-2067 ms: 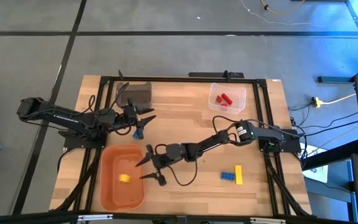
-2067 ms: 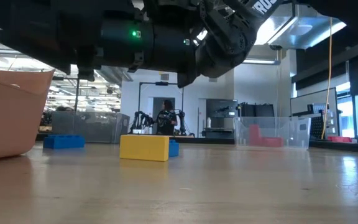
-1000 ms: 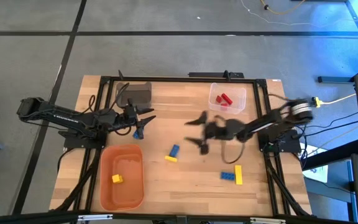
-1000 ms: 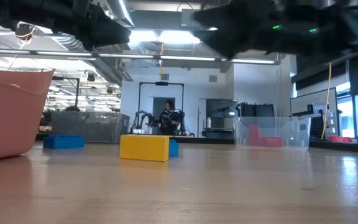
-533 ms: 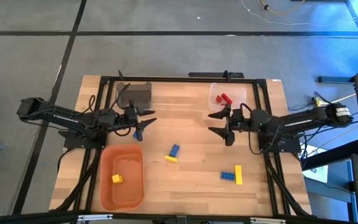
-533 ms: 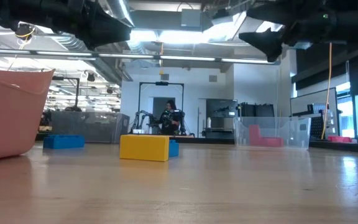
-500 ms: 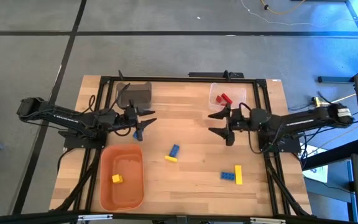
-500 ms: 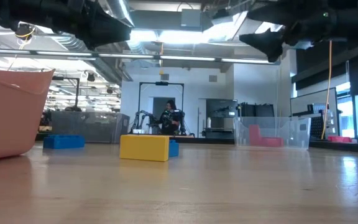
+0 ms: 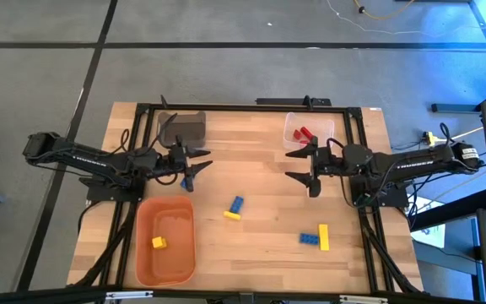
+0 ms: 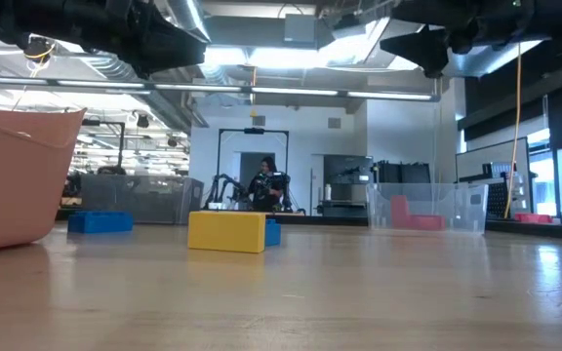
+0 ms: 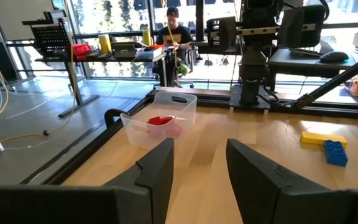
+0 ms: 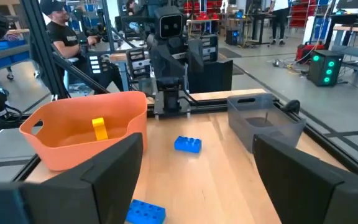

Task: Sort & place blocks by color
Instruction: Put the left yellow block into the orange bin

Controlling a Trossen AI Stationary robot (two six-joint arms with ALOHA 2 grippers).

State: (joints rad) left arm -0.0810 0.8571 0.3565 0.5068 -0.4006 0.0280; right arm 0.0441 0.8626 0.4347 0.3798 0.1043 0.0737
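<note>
My right gripper (image 9: pixel 288 165) is open and empty, in the air beside the clear bin (image 9: pixel 309 133), which holds red blocks (image 9: pixel 304 133). My left gripper (image 9: pixel 197 166) is open and empty near the grey bin (image 9: pixel 184 127), above a blue block (image 9: pixel 184 180). A blue block (image 9: pixel 237 203) and a yellow block (image 9: pixel 232 215) lie at the table's middle. A blue block (image 9: pixel 311 238) and a yellow block (image 9: pixel 324 236) lie side by side near the front right. One yellow block (image 9: pixel 158 243) lies in the orange bin (image 9: pixel 165 270).
The black frame rails (image 9: pixel 226 107) run around the table's edges. Bare wood (image 9: pixel 260 253) lies between the two block pairs. In the low view the yellow block (image 10: pixel 226 232) stands in front, with the orange bin's wall (image 10: pixel 13 175) at the left. A person (image 11: pixel 173 25) is beyond the table.
My right gripper has drawn back from the table's middle toward the right edge and risen, stopping beside the clear bin. It has stayed open and empty. The yellow block in the orange bin has shifted a little to the left; the other blocks have kept their places.
</note>
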